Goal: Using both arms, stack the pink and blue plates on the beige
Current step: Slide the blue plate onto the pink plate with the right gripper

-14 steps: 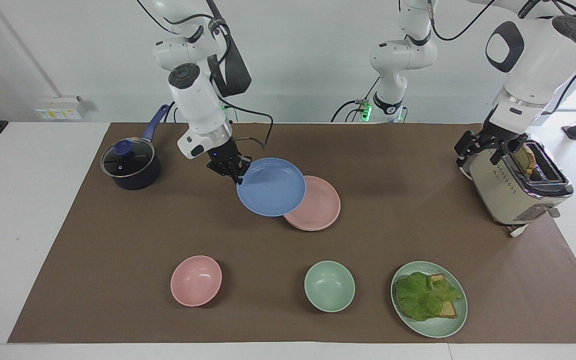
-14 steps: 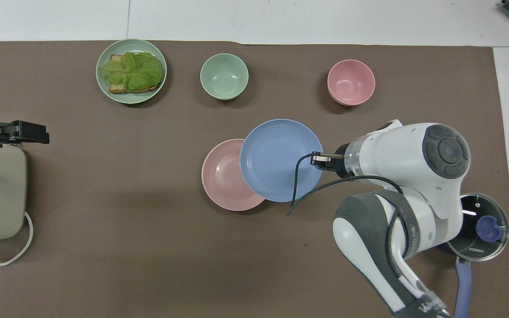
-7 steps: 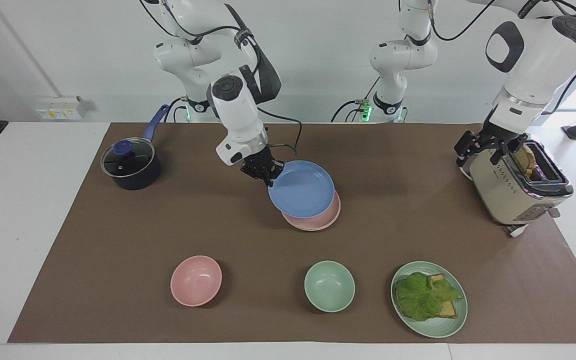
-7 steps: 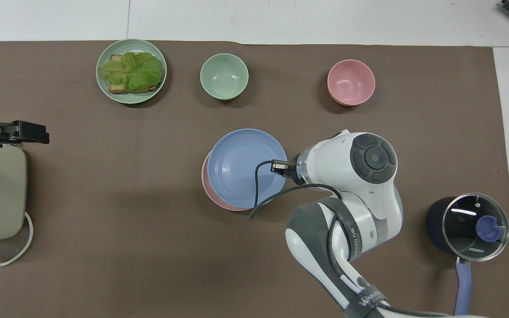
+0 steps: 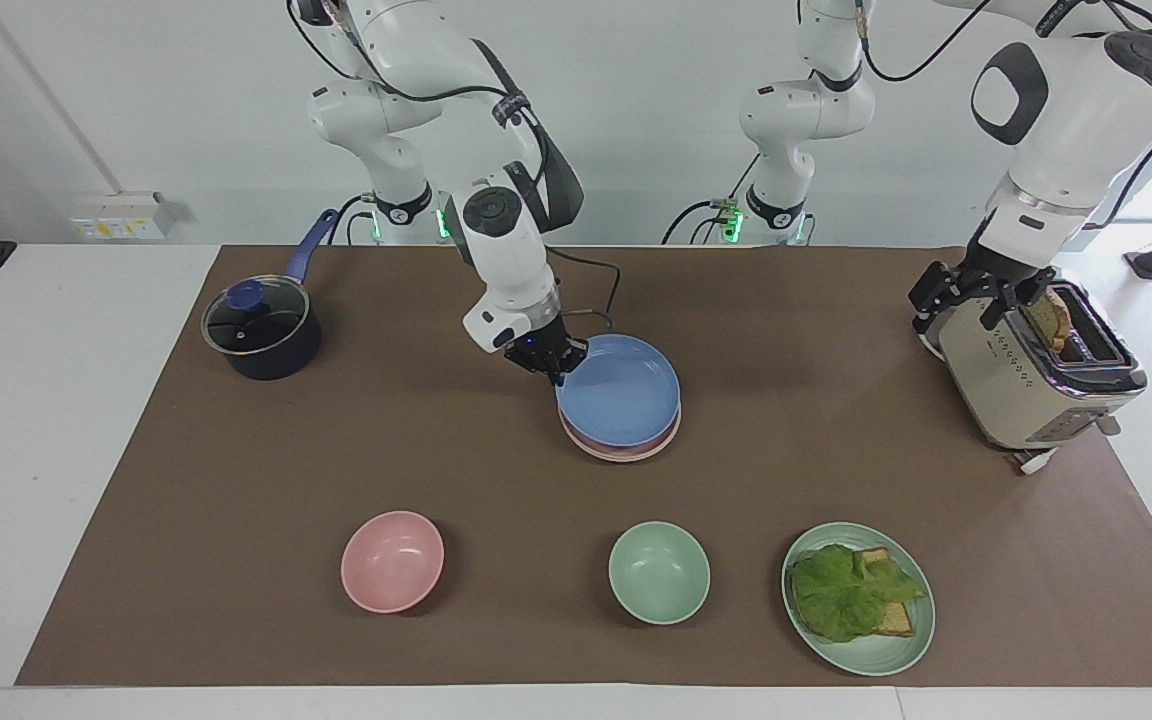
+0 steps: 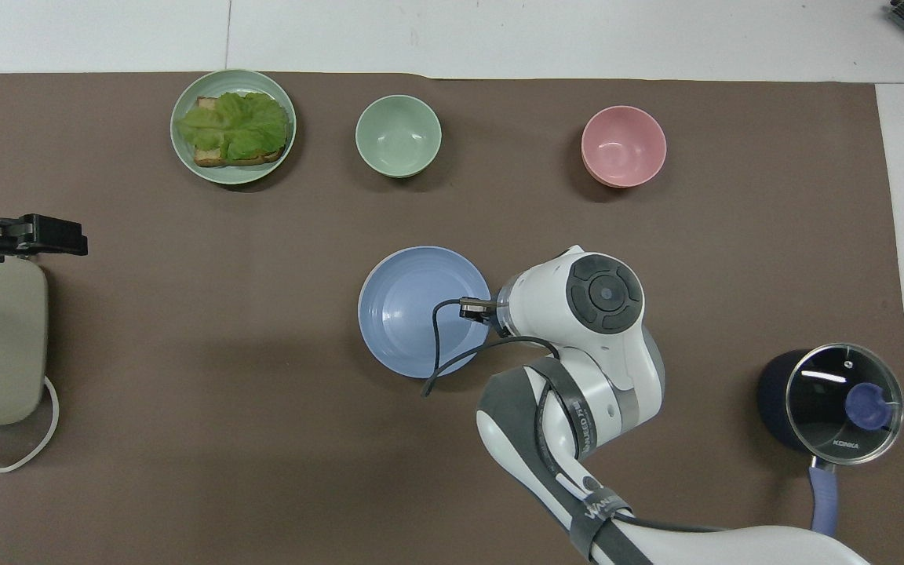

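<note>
1. Blue plate (image 5: 619,392): round, shallow and matte, top of the stack at the mat's middle, its 9 o'clock rim in the facing view slightly raised.
2. Pink plate (image 5: 626,446): pale pink, directly beneath the blue one; only a thin crescent of rim shows at 6 o'clock in the facing view.
3. Beige plate: cannot be made out under the stack.

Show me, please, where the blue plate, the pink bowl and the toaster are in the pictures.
blue plate (image 5: 621,392), facing view, on the middle of its inner surface.
pink bowl (image 5: 392,560), facing view, on the inside of the bowl.
toaster (image 5: 1014,390), facing view, on its pale side wall.
</note>
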You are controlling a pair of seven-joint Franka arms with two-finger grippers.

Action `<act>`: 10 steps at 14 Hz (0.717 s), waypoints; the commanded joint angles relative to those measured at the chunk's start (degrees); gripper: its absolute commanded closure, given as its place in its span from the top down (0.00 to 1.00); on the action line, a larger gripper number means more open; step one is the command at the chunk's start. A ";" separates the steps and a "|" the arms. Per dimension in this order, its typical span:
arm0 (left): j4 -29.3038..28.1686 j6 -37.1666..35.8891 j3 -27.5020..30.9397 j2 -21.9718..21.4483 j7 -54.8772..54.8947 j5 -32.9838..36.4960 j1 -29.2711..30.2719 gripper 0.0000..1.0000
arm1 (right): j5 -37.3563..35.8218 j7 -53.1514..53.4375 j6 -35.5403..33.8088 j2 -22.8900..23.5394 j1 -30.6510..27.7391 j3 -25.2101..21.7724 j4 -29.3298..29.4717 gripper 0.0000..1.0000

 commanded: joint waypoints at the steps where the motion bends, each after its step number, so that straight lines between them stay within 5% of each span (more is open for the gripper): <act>1: 0.11 -0.86 -0.27 -0.16 0.67 0.84 0.48 1.00 | -1.74 1.52 1.78 -0.34 0.15 -0.12 -0.82 0.00; 10: 0.11 -0.86 -0.27 -0.16 0.67 0.93 0.48 1.00 | -2.18 1.43 3.54 0.98 0.15 -0.12 -0.99 0.00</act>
